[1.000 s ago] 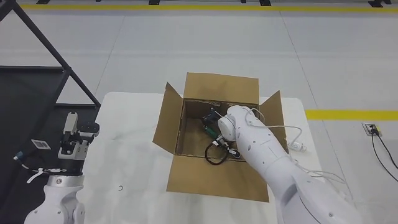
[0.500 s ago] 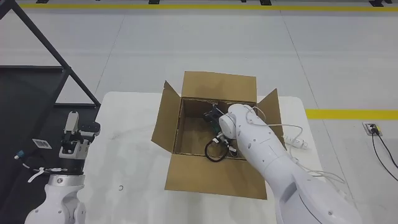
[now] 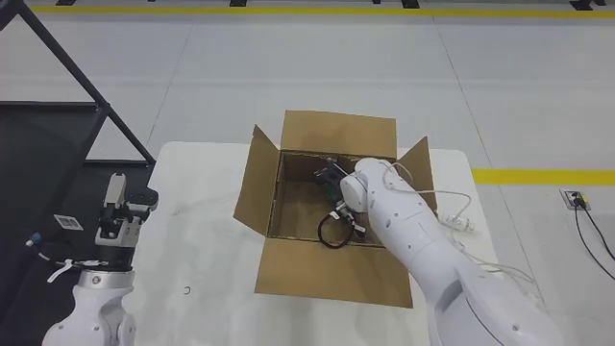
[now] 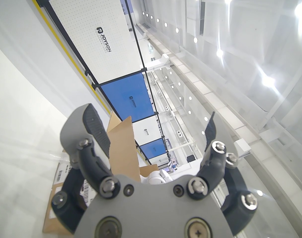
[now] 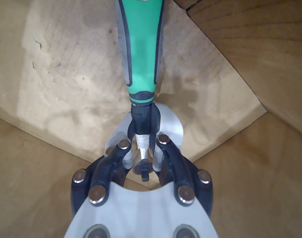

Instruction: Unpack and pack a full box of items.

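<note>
**While clamped on the green-handled tool (image 5: 141, 50), barely shifts in 1 s: lift-out not yet done**

Reading right gripper (image 5: 142, 134) as closed hard on the tool's black neck, just under the grip. Placing the tool inside the box (image 3: 332, 135), handle aimed at a floor corner; cannot tell whether touching the cardboard. Against 1 s ago, seeing the right wrist nudged slightly toward the back wall and the box dragged a touch leftward on the table (image 3: 202, 250). Suggests a secured grasp and extraction only starting, with some drag on the box. Noting left gripper (image 4: 151, 121) spread wide, holding nothing, pointed up by the table's left edge, well apart from the box. Spotting the right gripper's own black cable loop (image 3: 332, 235) hanging over the box's front rim; possible snag, so worth a slow, straight lift.
</note>
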`<control>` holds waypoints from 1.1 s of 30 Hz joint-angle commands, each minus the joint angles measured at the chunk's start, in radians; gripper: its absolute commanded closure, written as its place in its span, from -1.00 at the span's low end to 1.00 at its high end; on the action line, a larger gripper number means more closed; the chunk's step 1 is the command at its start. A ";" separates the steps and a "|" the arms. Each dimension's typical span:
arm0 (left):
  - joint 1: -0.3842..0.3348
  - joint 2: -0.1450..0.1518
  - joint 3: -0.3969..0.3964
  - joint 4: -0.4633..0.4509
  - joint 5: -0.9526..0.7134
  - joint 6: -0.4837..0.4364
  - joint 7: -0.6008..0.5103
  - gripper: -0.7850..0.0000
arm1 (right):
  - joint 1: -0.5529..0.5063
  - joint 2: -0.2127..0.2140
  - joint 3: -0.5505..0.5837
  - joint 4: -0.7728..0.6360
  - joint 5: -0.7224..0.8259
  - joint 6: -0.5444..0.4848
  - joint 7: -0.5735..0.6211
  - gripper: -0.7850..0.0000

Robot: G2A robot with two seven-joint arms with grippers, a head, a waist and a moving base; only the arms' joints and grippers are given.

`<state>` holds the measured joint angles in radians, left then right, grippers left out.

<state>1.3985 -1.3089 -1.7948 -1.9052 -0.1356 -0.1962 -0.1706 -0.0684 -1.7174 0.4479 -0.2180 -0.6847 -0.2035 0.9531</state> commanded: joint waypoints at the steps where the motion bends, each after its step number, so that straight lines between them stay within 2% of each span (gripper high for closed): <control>1: 0.001 0.000 0.004 -0.002 0.003 0.001 0.001 -1.00 | 0.000 0.004 0.005 -0.005 0.000 -0.017 -0.011 1.00; 5: 0.001 0.001 0.012 -0.006 0.008 0.002 0.005 -1.00 | -0.003 0.016 0.013 -0.033 -0.009 -0.052 -0.041 1.00; 11: 0.001 0.001 0.028 -0.011 0.016 0.001 0.007 -1.00 | -0.009 0.045 0.027 -0.119 -0.043 -0.045 -0.078 1.00; 14: 0.001 0.001 0.035 -0.014 0.019 0.002 0.009 -1.00 | -0.020 0.071 0.041 -0.195 -0.063 -0.036 -0.073 1.00; 18: 0.001 0.002 0.044 -0.019 0.023 0.001 0.013 -1.00 | -0.052 0.125 0.078 -0.338 -0.096 -0.022 -0.039 1.00; 21: 0.003 0.002 0.049 -0.023 0.024 0.002 0.016 -1.00 | -0.103 0.182 0.128 -0.503 -0.139 0.013 0.001 1.00; 24: 0.005 0.002 0.054 -0.025 0.027 0.002 0.020 -1.00 | -0.192 0.253 0.211 -0.736 -0.201 0.060 0.059 1.00; 29: 0.008 0.002 0.067 -0.028 0.035 0.001 0.025 -1.00 | -0.430 0.366 0.408 -1.225 -0.353 0.118 0.176 1.00; 33: 0.005 0.002 0.080 -0.029 0.045 0.005 0.024 -1.00 | -0.593 0.413 0.530 -1.509 -0.418 0.114 0.242 1.00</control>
<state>1.4052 -1.3071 -1.7185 -1.9338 -0.0942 -0.1926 -0.1464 -0.6164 -1.3137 0.9446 -1.6287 -1.0931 -0.0865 1.1795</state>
